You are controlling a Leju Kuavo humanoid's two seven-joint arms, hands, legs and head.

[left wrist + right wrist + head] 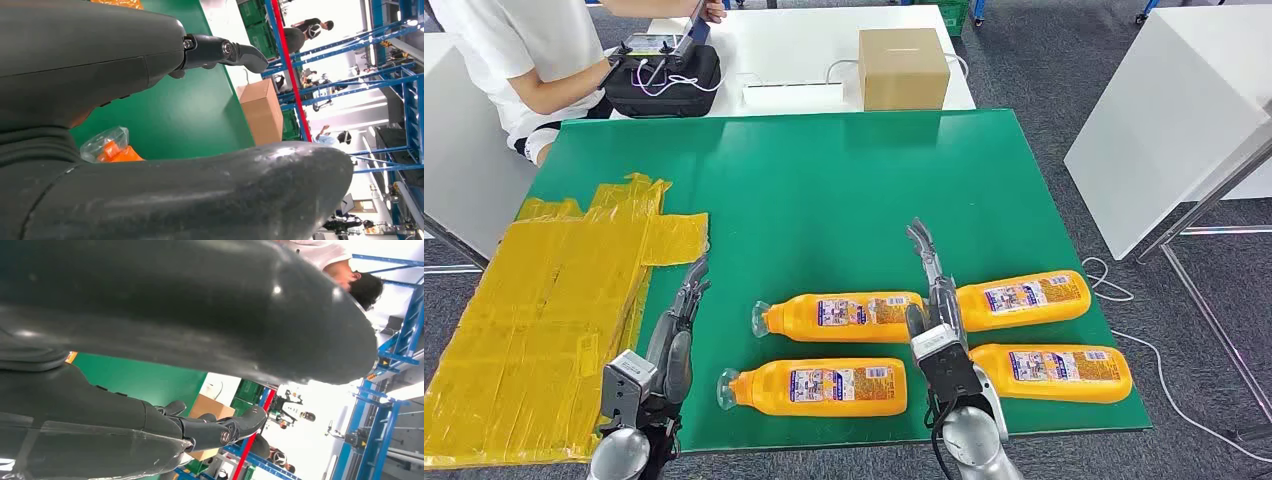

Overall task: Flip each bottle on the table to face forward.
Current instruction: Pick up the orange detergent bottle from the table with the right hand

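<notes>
Beside right hand (932, 300), four bottles (839, 317).

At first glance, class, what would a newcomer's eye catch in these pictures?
Four orange bottles lie on their sides in two rows at the near edge of the green table. The right hand hangs open between them, and crumpled yellow sheeting covers the table's left side.
</notes>
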